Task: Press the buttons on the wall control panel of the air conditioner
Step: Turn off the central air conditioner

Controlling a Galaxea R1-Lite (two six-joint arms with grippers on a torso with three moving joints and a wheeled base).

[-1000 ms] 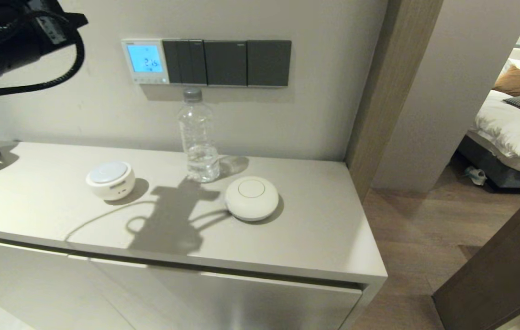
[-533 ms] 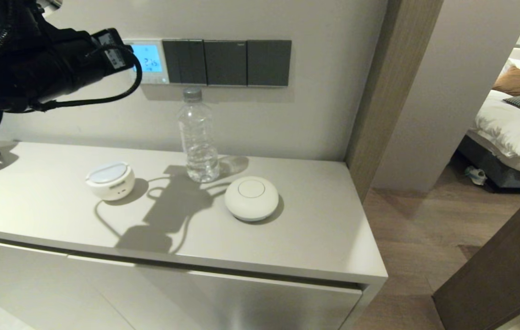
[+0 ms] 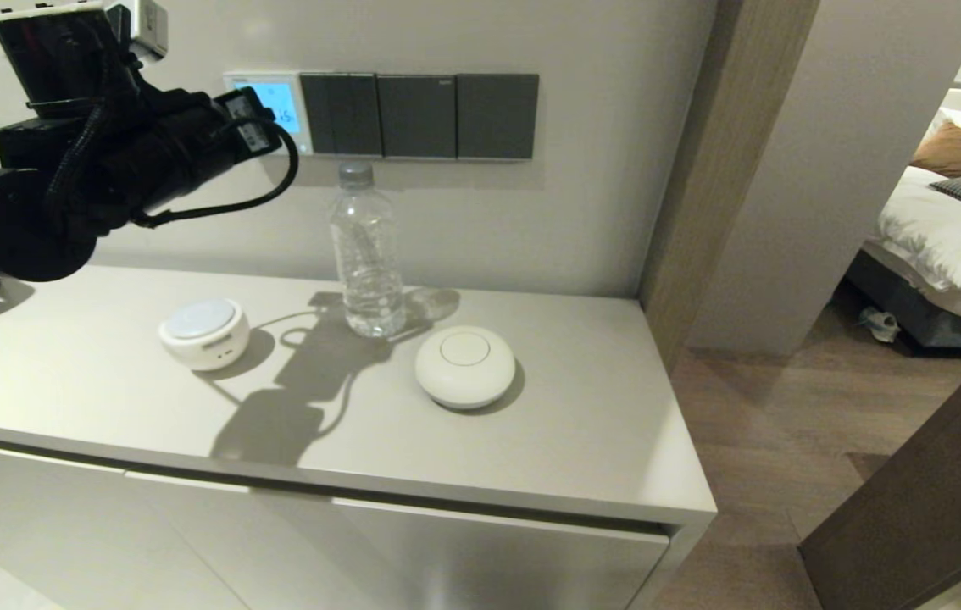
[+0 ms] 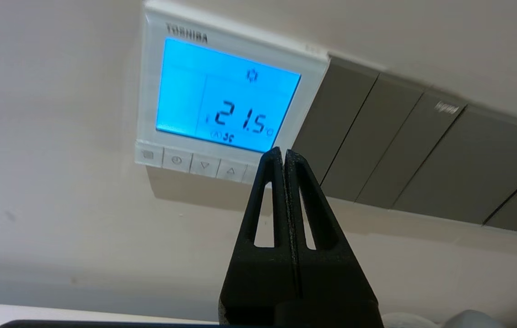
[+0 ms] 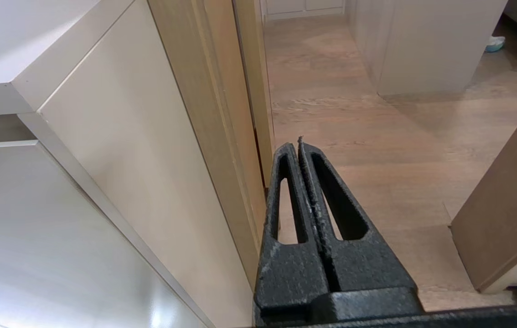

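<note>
We see the left gripper [image 4: 284, 152] raised before the wall, its fingers pressed together and holding nothing, the tip just in front of the buttons [image 4: 204, 165] at the lower right end of their row. The air conditioner's wall control panel [image 3: 296, 135] sits at about ten o'clock from the water bottle [image 3: 366, 254], its screen lit blue. Our right gripper [image 5: 299, 143] hangs low beside the cabinet [image 5: 117, 150], fingers likewise closed on nothing
</note>
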